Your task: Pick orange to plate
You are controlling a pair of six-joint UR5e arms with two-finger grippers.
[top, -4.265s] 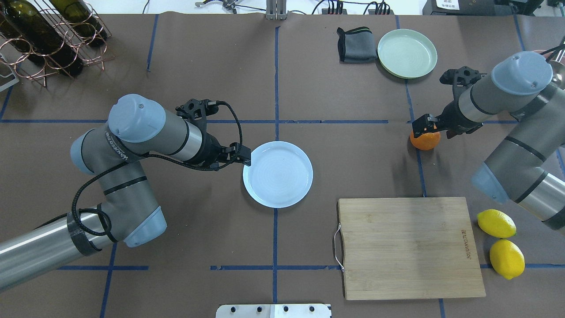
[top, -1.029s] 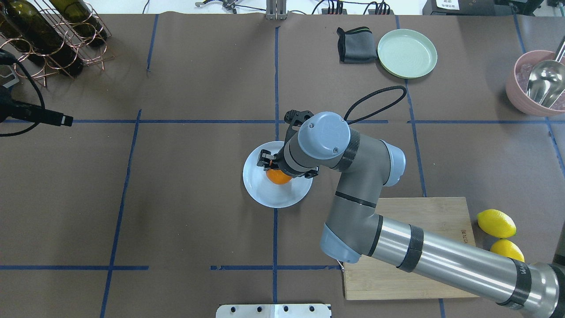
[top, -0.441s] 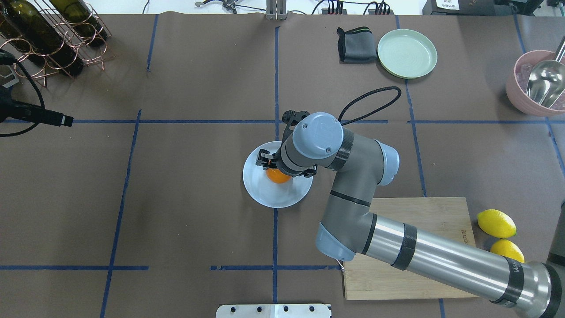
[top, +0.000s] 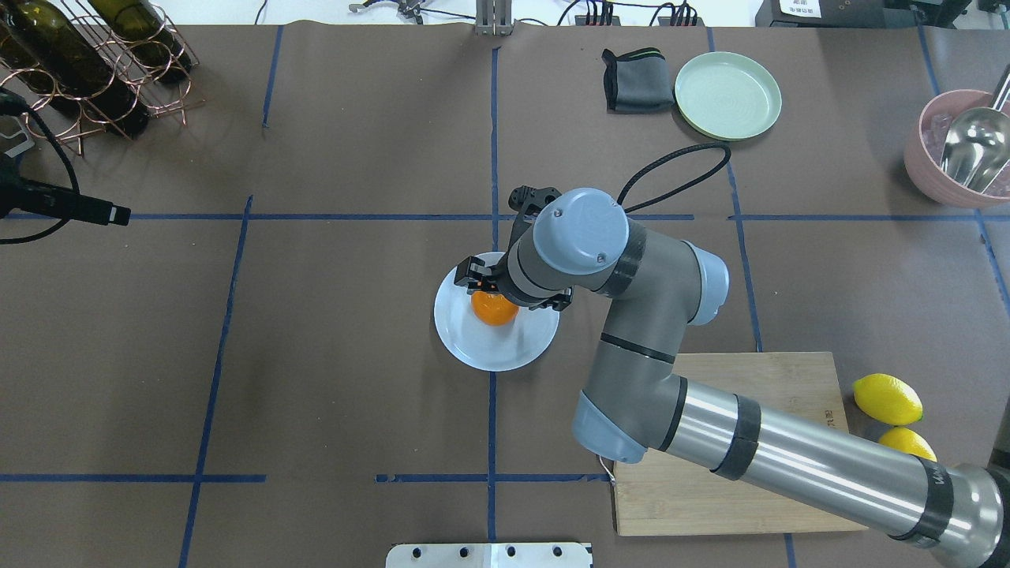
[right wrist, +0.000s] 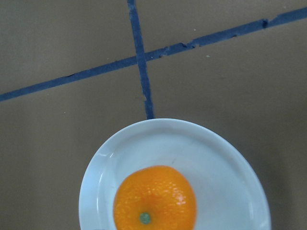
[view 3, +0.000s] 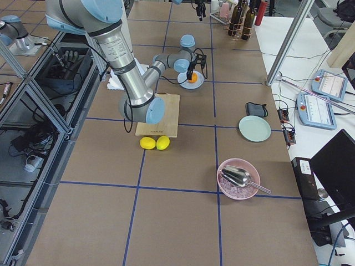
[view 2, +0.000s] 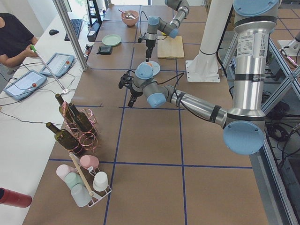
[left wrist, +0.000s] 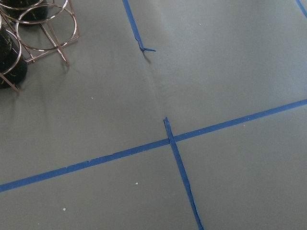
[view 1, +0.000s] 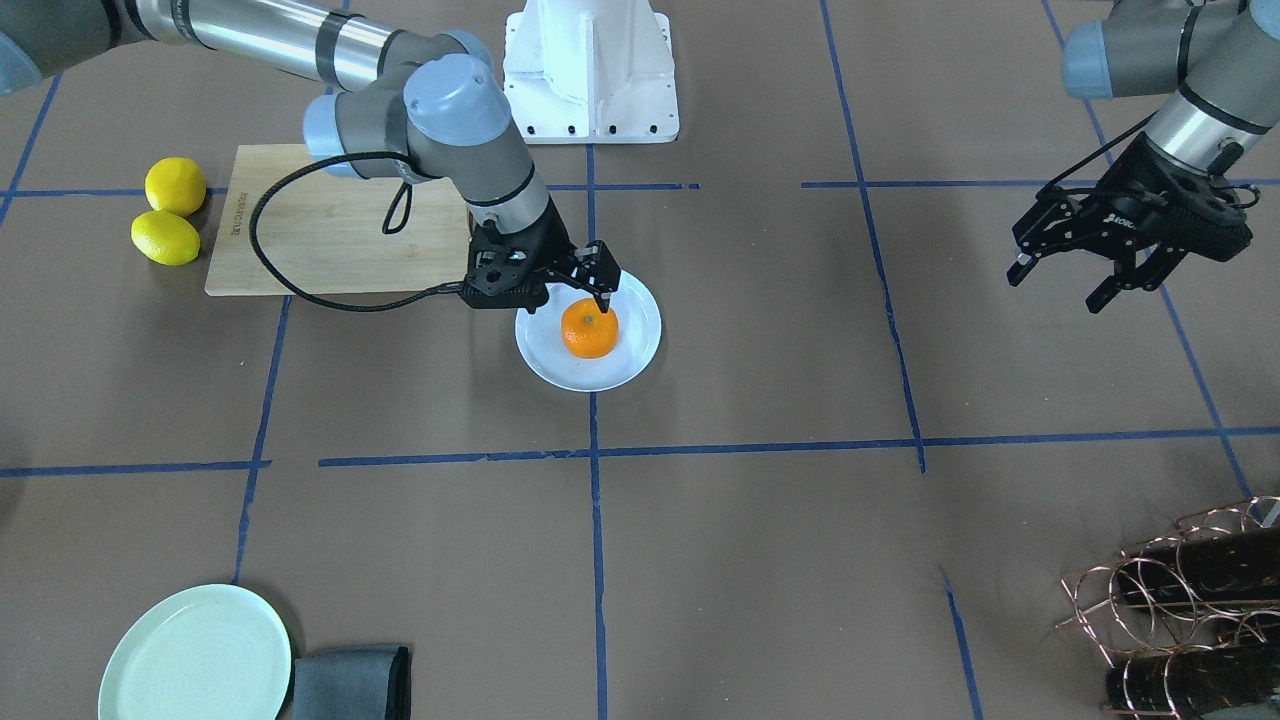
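Outward from the robot, places read on the overhead view's clock face with the robot at 6.

1. Right arm [top: 789, 465]: is coming in from 4 o'clock. Its forearm is passing over the cutting board [top: 781, 379], which is lying just beside two lemons [top: 887, 399]. It is bending at the elbow and rising toward 11, with the wrist pointing straight down over the table's middle.

2. Right gripper [view 1: 573, 296]: is hanging over the 1 o'clock part of the plate [top: 473, 351]. Its fingers are pointing down and spreading wider than the fruit, gripping nothing.

3. Orange [top: 495, 309]: is sitting stem-up at about the plate's centre, at 7 o'clock from the right gripper and below it. In the front-facing view one fingertip [view 1: 606, 300] is showing right at the fruit's upper edge; whether it is touching cannot be told. The right wrist view is showing the orange alone on the plate, no finger beside it.

4. Left arm [view 1: 1200, 110]: is hanging at the 9 o'clock side, well apart from the plate. Left gripper [view 1: 1055, 292]: is hovering over bare brown table covering, fingers wide apart, empty.

5. Far edge: wine rack [top: 118, 79] is standing at 10. Grey cloth [top: 637, 80] is lying just beside the mint-green plate [top: 727, 95] at 1. Pink bowl [top: 923, 158] is holding a metal scoop [top: 974, 146] at 2.
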